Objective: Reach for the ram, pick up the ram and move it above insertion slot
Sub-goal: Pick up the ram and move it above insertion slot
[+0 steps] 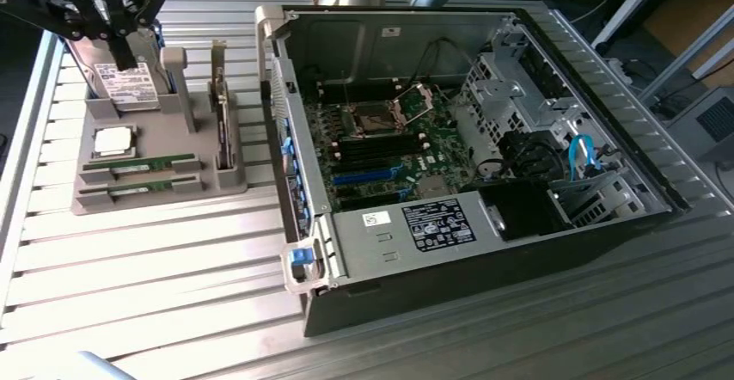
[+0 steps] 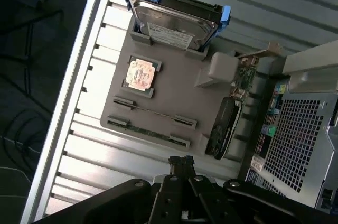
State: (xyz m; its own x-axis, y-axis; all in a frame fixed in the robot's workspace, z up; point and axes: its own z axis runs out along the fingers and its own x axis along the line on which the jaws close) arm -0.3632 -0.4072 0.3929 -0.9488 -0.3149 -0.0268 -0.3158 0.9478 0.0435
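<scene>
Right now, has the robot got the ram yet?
Not yet. Both ram sticks lie in the grey holder. The gripper hangs above the holder, apart from them. Picking up and carrying over the slots in the computer case are not done.

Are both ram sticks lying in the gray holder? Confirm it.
Yes, both ram sticks lie side by side in slots of the gray holder.

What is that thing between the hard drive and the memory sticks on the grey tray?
A square chip sits there, between the hard drive and the memory sticks; the exterior view shows it.
</scene>
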